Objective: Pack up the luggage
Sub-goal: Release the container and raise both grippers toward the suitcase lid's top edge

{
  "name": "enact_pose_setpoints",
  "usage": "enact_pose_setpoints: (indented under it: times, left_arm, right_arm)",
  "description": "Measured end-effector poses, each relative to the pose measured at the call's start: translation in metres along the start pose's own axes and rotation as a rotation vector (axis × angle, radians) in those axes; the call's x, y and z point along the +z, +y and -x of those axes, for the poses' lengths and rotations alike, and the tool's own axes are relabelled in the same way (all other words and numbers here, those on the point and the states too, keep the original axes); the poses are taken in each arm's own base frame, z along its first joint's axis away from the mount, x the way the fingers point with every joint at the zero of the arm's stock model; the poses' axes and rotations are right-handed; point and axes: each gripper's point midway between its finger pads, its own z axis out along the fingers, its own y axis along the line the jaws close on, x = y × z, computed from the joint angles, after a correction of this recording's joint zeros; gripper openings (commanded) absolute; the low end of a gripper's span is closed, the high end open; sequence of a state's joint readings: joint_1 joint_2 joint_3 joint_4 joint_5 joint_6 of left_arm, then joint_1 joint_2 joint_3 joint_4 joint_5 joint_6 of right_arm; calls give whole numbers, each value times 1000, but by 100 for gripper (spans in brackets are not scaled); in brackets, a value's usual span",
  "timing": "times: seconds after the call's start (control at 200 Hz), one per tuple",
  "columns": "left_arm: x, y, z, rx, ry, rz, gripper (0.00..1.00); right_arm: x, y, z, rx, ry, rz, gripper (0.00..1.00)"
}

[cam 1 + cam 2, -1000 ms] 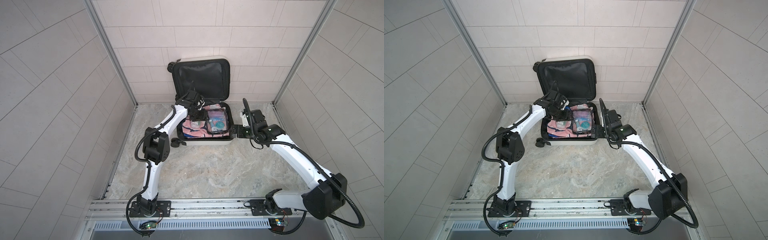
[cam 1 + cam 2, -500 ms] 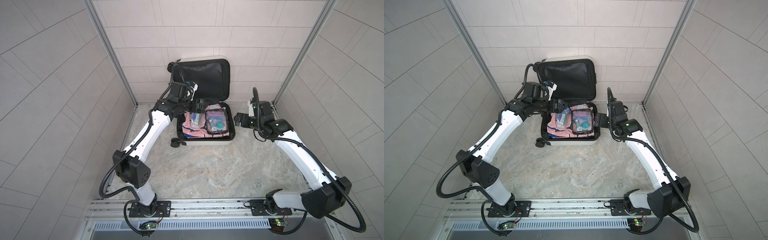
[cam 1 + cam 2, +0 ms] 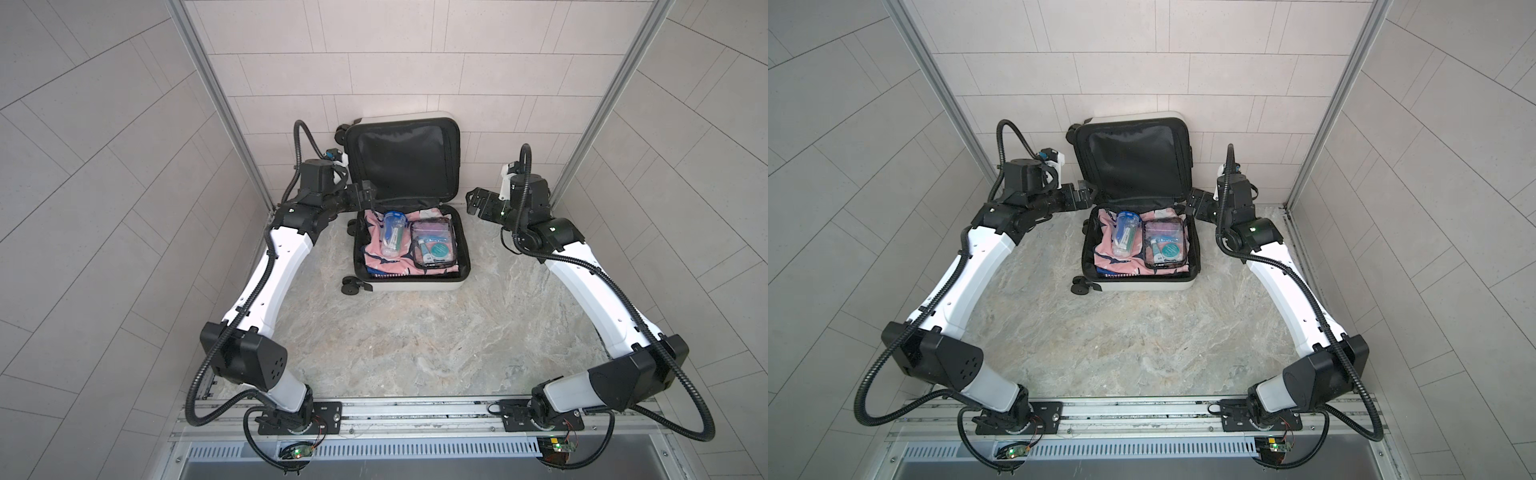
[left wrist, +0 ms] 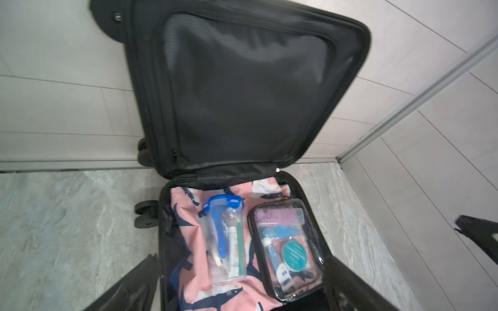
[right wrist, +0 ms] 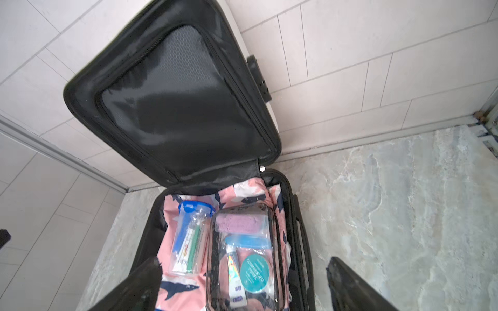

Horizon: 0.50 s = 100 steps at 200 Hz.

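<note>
Where the marble-patterned tabletop (image 3: 415,345) meets the tiled back wall, the luggage (image 3: 415,285) lies open: white shell flat on the surface, black-lined lid (image 3: 403,162) standing upright against the tiles. The lower half is packed. A pink shark-print cloth (image 3: 384,266) covers its floor. On the cloth, toward the right arm's side, lies a clear toiletry pouch (image 3: 434,243) with black edging, holding a purple bundle, a small tube and a round teal tin marked "compressed towel". Just beside it, toward the left arm's side, a clear tumbler (image 3: 392,235) with a blue snap lid lies on its side, toothbrush and paste inside. Near the hinge corner on its own side the left gripper (image 3: 368,195) hovers, fingers spread wide, holding nothing. Off the opposite corner, clear of the shell, the right gripper (image 3: 473,202) hangs with fingers likewise apart and empty.
</note>
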State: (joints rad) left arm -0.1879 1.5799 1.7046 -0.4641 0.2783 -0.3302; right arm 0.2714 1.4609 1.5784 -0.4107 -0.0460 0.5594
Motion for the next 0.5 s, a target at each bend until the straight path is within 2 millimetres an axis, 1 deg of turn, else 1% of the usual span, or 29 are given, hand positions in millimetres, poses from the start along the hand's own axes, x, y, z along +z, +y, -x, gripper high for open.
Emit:
enact_pose_setpoints:
  times: [0.125, 0.215, 0.29, 0.345, 0.425, 0.5]
  left_arm:
    - [4, 42, 9, -115, -45, 34, 91]
    - [9, 62, 25, -185, -108, 8, 84]
    - [17, 76, 40, -220, -165, -21, 83]
    - [26, 83, 47, -225, -196, -40, 83]
    - [43, 87, 49, -219, -216, -69, 80]
    - [58, 88, 51, -200, -241, -94, 79]
  right_arm:
    - [14, 3, 19, 8, -56, 2, 97]
    - [28, 1, 33, 15, -97, -1, 97]
    - [44, -3, 43, 14, -119, -11, 96]
    - [57, -8, 48, 6, -137, -19, 95]
    - [77, -14, 51, -14, -149, -31, 94]
    - [96, -20, 53, -47, -159, -40, 90]
